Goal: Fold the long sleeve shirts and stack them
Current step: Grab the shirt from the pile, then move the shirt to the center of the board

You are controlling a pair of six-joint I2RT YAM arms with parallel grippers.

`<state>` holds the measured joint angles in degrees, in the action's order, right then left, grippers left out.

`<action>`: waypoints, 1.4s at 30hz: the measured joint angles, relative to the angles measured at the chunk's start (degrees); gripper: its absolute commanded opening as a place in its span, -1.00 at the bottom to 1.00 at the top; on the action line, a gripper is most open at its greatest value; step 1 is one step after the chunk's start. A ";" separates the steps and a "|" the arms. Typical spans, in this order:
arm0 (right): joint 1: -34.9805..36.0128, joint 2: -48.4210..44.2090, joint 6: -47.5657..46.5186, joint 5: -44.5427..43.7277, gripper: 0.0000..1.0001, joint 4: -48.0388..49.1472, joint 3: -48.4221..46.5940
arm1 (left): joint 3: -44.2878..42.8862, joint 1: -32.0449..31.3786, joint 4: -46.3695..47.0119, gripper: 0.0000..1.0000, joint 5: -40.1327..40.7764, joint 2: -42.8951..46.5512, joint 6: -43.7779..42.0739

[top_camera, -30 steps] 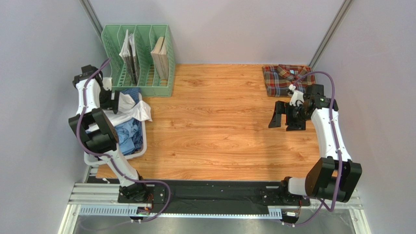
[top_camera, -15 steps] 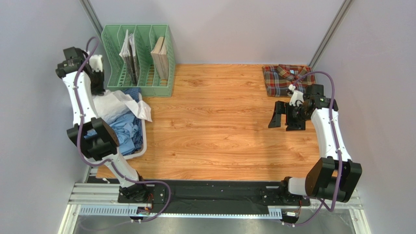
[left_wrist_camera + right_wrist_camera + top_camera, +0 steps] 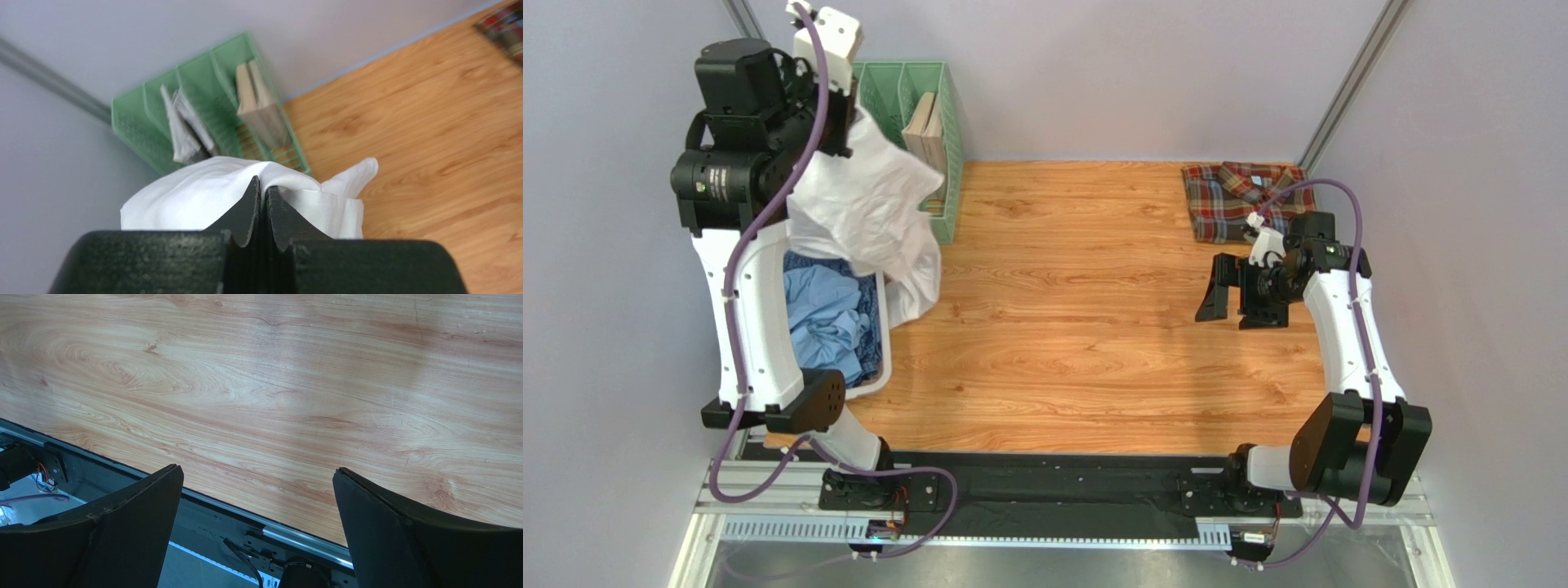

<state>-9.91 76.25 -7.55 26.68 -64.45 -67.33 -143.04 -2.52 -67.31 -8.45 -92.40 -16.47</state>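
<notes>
A plain white long sleeve shirt (image 3: 876, 202) hangs in the air over the table's left side, above the basket, with my left gripper (image 3: 844, 125) shut on its top. In the left wrist view the pinched jaws (image 3: 263, 187) grip a fold of the white cloth (image 3: 196, 196). Light blue and dark blue shirts (image 3: 827, 321) lie crumpled in the white basket (image 3: 886, 358). A plaid shirt (image 3: 1237, 200) lies folded at the back right corner. My right gripper (image 3: 1228, 297) hovers open near it over bare wood, nothing between its fingers (image 3: 258, 471).
A green file rack (image 3: 938, 129) holding books stands at the back left, just behind the hanging shirt; it also shows in the left wrist view (image 3: 184, 116). Grey walls close in both sides. The black rail (image 3: 1063, 484) runs along the near edge.
My left gripper shut on the white shirt in the basket and rose high, lifting it out so it hangs free. The right arm has not moved.
</notes>
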 measured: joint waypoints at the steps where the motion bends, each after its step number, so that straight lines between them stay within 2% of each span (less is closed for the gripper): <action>1: 0.00 0.00 0.02 0.02 1.00 0.00 0.00 | -0.39 -2.91 1.07 -1.00 0.15 0.39 0.07; 8: 0.00 -0.07 0.02 0.02 1.00 0.22 0.31 | -6.29 -24.22 12.09 -1.00 2.69 -0.66 2.40; 11: 0.00 -0.07 0.04 0.00 1.00 0.28 0.70 | -6.38 -29.07 17.35 -1.00 1.92 -0.72 5.18; 15: 0.00 -0.15 0.04 0.00 1.00 0.33 0.92 | -5.70 -31.28 22.10 -1.00 -0.48 -1.01 9.92; 19: 0.00 -0.50 -0.17 0.00 1.00 0.26 0.92 | 6.27 -30.53 24.59 0.01 -6.88 1.92 10.12; 21: 0.00 -0.72 -1.05 0.11 1.00 0.02 0.87 | 20.87 -27.12 22.84 0.29 -12.85 6.99 9.01; 23: 0.00 -0.81 -2.43 0.44 1.00 -0.50 0.61 | 32.92 -21.44 21.55 0.67 -17.38 10.05 7.48; 27: 0.13 -0.92 -6.21 1.84 1.00 -1.38 -1.01 | 50.84 -6.97 14.88 0.67 -22.36 10.47 0.79; 30: 1.66 -0.46 -8.57 2.64 0.95 -1.36 -2.58 | 59.54 -3.72 9.92 0.64 -23.52 11.08 -4.44; 33: 5.60 2.16 -9.49 2.19 0.90 -0.13 -3.54 | 63.95 -6.62 7.32 0.63 -23.98 13.20 -7.58; 37: 12.31 9.01 -9.42 -0.74 0.87 3.04 -4.46 | 70.05 -15.47 6.93 0.63 -20.74 16.70 -9.73; 40: 15.34 14.73 -8.76 -3.06 0.86 5.18 -6.60 | 74.23 -20.96 7.32 0.63 -16.68 14.62 -9.88; 42: 15.80 18.47 -8.22 -4.85 0.86 6.73 -8.98 | 76.22 -21.86 7.98 0.66 -14.05 11.32 -9.84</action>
<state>5.89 94.72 -15.77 21.82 -57.71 -76.31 -66.83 -24.38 -59.33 -22.50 -81.08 -26.30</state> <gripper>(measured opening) 0.934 0.815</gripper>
